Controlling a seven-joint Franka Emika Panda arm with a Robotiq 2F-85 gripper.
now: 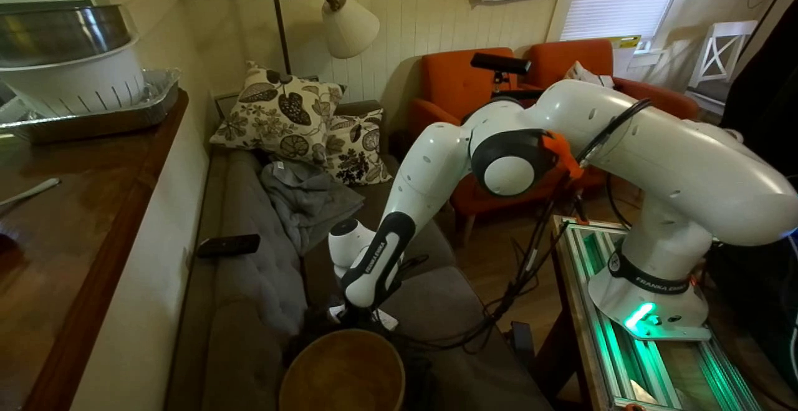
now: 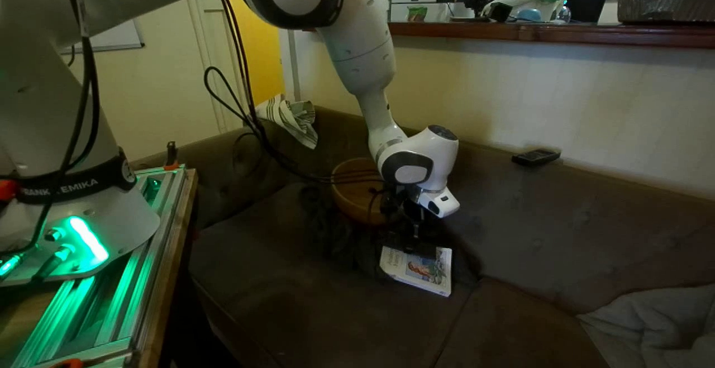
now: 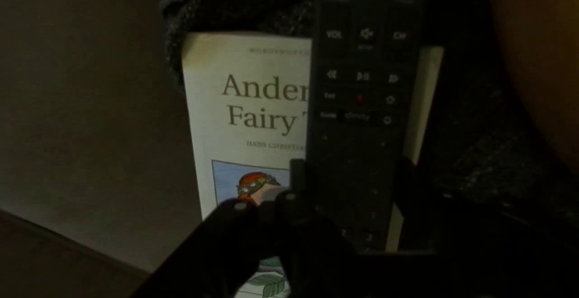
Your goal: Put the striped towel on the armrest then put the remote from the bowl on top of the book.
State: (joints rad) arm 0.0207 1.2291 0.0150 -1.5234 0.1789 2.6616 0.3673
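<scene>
second half of the task, near its end, by judgement. your gripper has its fingers pressed to both long sides of the remote, which lies over the book in the wrist view; whether the two touch or stand just apart is not clear. done: the striped towel is draped at the far end of the sofa, over what appears to be the armrest, and the remote is out of the bowl. left for you: settle the remote on the book, loosen the fingers and back away. counts, for your reference: one striped towel, one book, one bowl and two remotes, one in your grasp and what looks like a second remote on top of the backrest; in an exterior view, two patterned cushions, one grey blanket beside them, and two orange armchairs behind.
</scene>
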